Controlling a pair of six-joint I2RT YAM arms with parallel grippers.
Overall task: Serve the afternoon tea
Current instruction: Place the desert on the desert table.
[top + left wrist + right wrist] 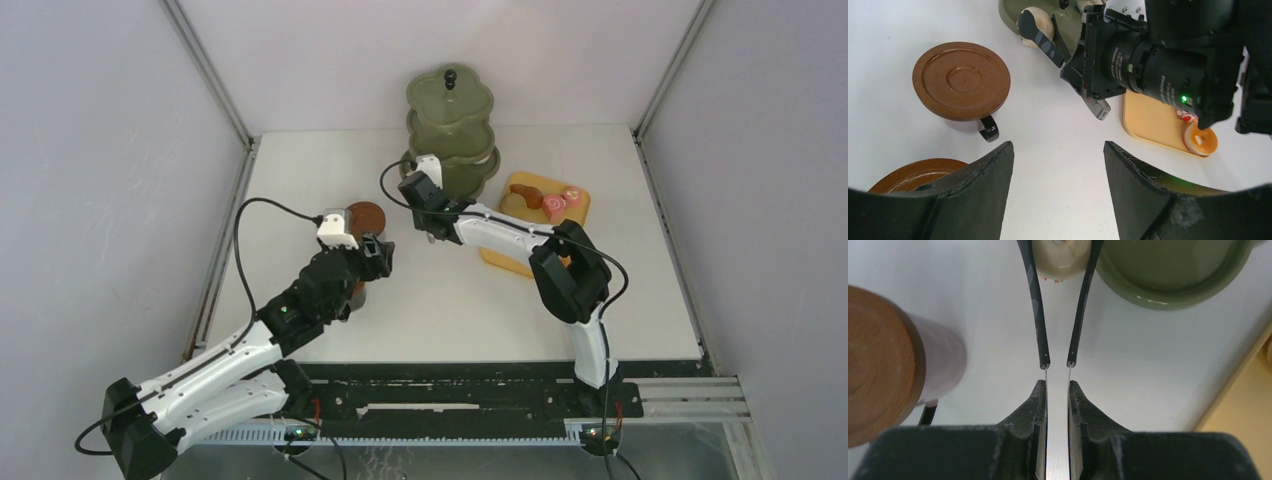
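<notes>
Step in hand: loading the stand. The right tool (1056, 390) is pinching narrow on the black tongs (1038, 315). The tongs are clamping a pale cream round pastry (1060, 255), probably one of the small donuts. The pastry is hanging just beside the rim of the bottom tier (1168, 270) of the olive-green three-tier scalloped stand with black knob (450, 120). Going by the right wrist view, it is not yet over the dish.

The left tool (1058, 150) is standing wide and holding nothing. It is hovering above the white bench (1058, 110), near a brown round saucer (961, 80) lying on top of a black-handled cup (983, 126). A second brown saucer (913, 172) is showing at the near left, partly hidden by a finger.

Next move, as I am judging it: carrying the pastry sideways over the scalloped rim, lowering it, then easing the squeeze so the tongs are letting go. The risk is clipping the rim or the tier above.

Containers:
- Bottom tier: the visible part is looking bare. The upper tiers' contents are hidden.
- Flat orange-yellow rectangular tray (1148, 120): holding an orange-ringed donut (1200, 141), pink swirl cakes (565, 200) and a brown bun (522, 195).
- Cup: covered by its saucer, so the inside is unseen.
</notes>
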